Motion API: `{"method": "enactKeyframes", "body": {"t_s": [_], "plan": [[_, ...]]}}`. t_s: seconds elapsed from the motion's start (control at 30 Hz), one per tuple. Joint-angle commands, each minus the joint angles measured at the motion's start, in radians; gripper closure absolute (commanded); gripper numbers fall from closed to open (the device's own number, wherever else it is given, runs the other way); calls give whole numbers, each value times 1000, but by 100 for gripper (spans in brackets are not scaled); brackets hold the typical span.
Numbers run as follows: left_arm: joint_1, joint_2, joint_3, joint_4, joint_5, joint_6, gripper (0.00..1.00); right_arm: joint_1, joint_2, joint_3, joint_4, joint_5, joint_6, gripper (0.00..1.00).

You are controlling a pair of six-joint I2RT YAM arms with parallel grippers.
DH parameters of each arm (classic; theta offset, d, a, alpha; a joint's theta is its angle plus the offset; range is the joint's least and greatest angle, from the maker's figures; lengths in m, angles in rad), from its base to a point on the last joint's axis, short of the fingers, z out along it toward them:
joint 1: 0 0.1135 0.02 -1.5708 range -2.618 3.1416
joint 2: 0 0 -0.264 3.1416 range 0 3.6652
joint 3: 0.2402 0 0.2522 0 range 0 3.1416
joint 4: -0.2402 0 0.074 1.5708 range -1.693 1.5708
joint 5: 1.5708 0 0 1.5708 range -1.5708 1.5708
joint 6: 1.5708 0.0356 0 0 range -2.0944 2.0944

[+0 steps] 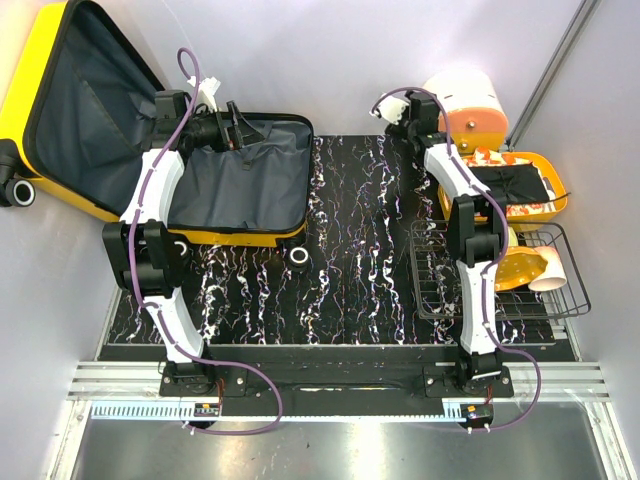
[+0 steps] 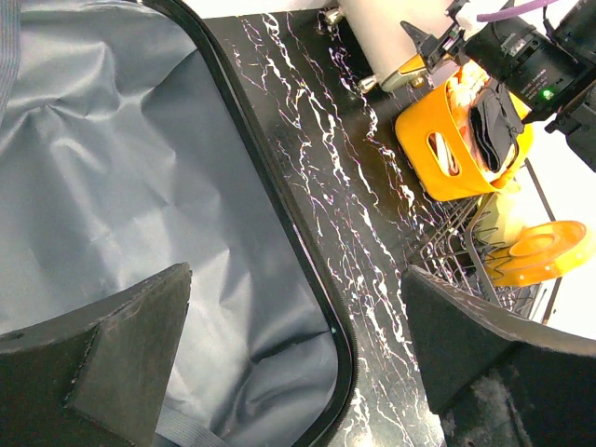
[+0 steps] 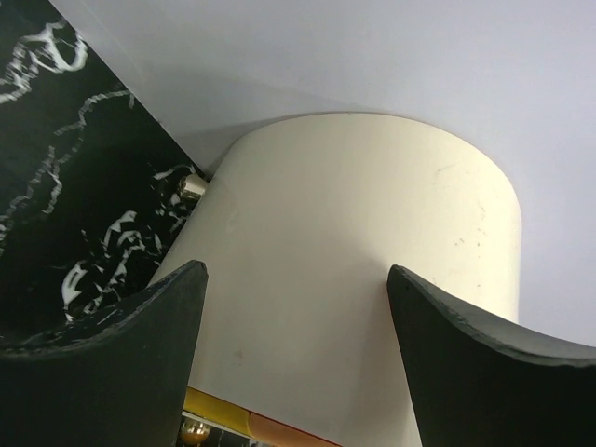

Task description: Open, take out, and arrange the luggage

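Nearest the lens, the left fingers are spread wide with nothing between them. They hang above the luggage, whose black rim runs between them in the left wrist view.

The luggage lies open at the far left corner of the worktop. Its base shell is flat on the worktop with the grey lining exposed. Its lid is tilted back beyond the left edge. Two wheels show at the near side of the shell.

The right fingers are likewise parted and hold nothing. They face a cream cylinder standing at the far right corner.

Along the right edge, an orange basket sits just beyond a wire rack, which holds an orange plate.
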Motion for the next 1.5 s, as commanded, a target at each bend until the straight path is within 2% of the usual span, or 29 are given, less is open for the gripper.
{"method": "enactKeyframes", "body": {"t_s": [0.0, 0.43, 0.57, 0.7, 0.83, 0.87, 0.93, 1.03, 1.07, 1.13, 1.2, 1.3, 1.37, 1.47], "plan": [[9, -23, 24, 26, 12, 9, 1, -70, -36, -22, -36, 98, 22, 15], [9, -9, 49, -20, -17, 44, 1, -115, -29, 32, -17, 78, 31, 10], [10, 8, 104, -80, -38, 105, 1, -112, -65, 65, -60, 6, 152, 6], [25, 35, 226, -214, -75, 203, 1, -113, -115, 98, -74, -81, 256, 2], [44, 64, 334, -324, -158, 262, 1, -112, -204, 99, -93, -210, 381, 1], [44, 66, 346, -340, -216, 262, 1, -113, -220, 92, -91, -230, 426, 1], [45, 66, 368, -399, -274, 291, 1, -112, -275, 50, -79, -287, 474, 1], [47, 46, 374, -431, -452, 312, 1, -113, -360, -31, -54, -387, 554, 1], [47, 41, 380, -439, -462, 328, 1, -113, -381, -51, -39, -410, 606, 1], [41, 69, 490, -558, -381, 407, 1, -112, -434, -101, -34, -473, 666, 1], [19, 87, 573, -644, -392, 455, 1, -112, -485, -140, -31, -531, 759, 2], [-50, 69, 515, -649, -520, 524, 1, -113, -551, -277, 1, -609, 884, 3], [-135, 46, 469, -647, -580, 564, 1, -113, -579, -339, 30, -645, 974, 4], [-201, 29, 397, -626, -642, 518, 1, -112, -625, -459, 58, -689, 1094, 7]]}}
